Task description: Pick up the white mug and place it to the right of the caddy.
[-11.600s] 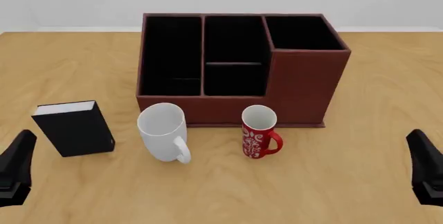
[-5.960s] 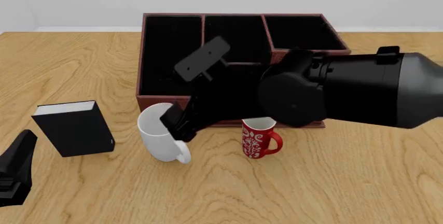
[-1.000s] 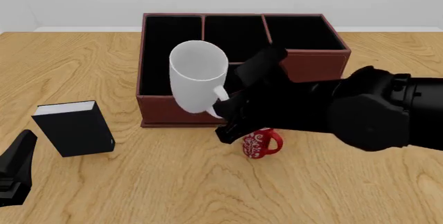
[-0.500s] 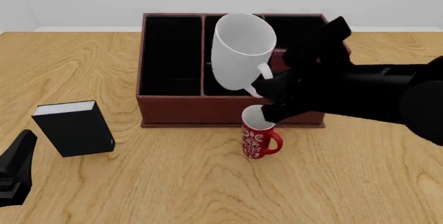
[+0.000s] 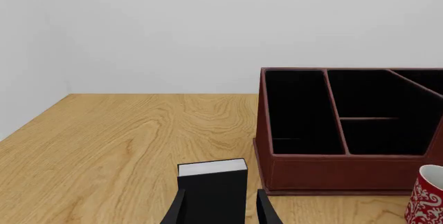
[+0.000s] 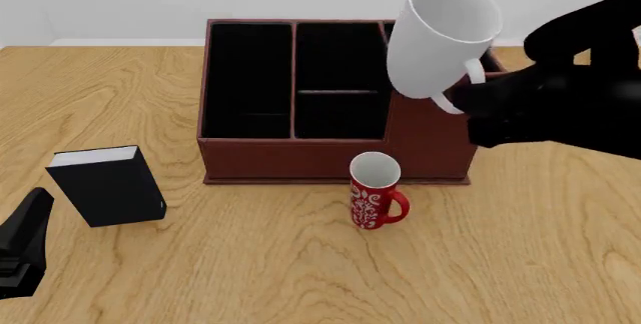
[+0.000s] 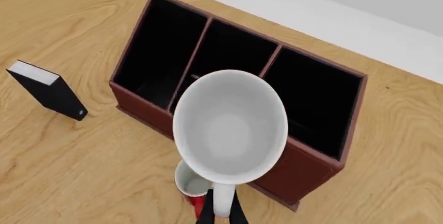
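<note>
The white mug (image 6: 440,35) hangs tilted in the air over the caddy's right, taller section, its mouth facing the front camera. My right gripper (image 6: 464,97) is shut on its loop handle. In the right wrist view the mug (image 7: 230,125) fills the centre, with the fingers (image 7: 220,211) pinching the handle. The reddish-brown caddy (image 6: 300,160) stands at the table's middle back, also in the wrist views (image 7: 142,107) (image 5: 332,172). My left gripper (image 6: 22,249) rests low at the front left, open (image 5: 221,208) and holding nothing.
A red mug with white swirls (image 6: 376,193) stands upright just in front of the caddy, right of centre, below the lifted mug (image 7: 190,185). A black book with white pages (image 6: 105,185) stands at the left (image 5: 211,185). Bare wooden table lies right of the caddy.
The right arm has carried the white mug up and to the right, from over the caddy's middle to over its right section. The left arm has not moved.
</note>
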Motion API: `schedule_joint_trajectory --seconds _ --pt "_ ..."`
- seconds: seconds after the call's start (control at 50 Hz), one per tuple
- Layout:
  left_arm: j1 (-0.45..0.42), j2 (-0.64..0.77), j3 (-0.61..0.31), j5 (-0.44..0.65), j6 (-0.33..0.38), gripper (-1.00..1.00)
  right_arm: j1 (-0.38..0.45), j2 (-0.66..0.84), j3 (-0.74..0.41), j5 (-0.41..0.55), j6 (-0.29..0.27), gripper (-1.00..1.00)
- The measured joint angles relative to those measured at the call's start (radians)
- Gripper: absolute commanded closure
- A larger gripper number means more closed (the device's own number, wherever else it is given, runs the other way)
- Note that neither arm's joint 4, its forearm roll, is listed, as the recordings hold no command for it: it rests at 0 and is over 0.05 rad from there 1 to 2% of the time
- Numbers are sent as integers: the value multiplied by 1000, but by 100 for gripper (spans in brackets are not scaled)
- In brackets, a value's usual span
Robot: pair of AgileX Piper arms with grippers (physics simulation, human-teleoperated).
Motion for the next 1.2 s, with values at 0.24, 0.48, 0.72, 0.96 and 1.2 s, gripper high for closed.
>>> schedule_joint_trajectory --seconds 0.24,0.48,0.72,0.96,1.2 --pt "0 0 0 0 0 -100 -94 -95 5 63 11 100" --pt "0 0 0 0 0 -100 -212 -196 21 126 15 100" --pt "0 0 0 0 0 -100 -342 -284 41 185 22 100" --pt "0 0 0 0 0 -100 -456 -345 65 223 32 100" --pt "0 0 0 0 0 -100 -539 -369 90 229 43 100"
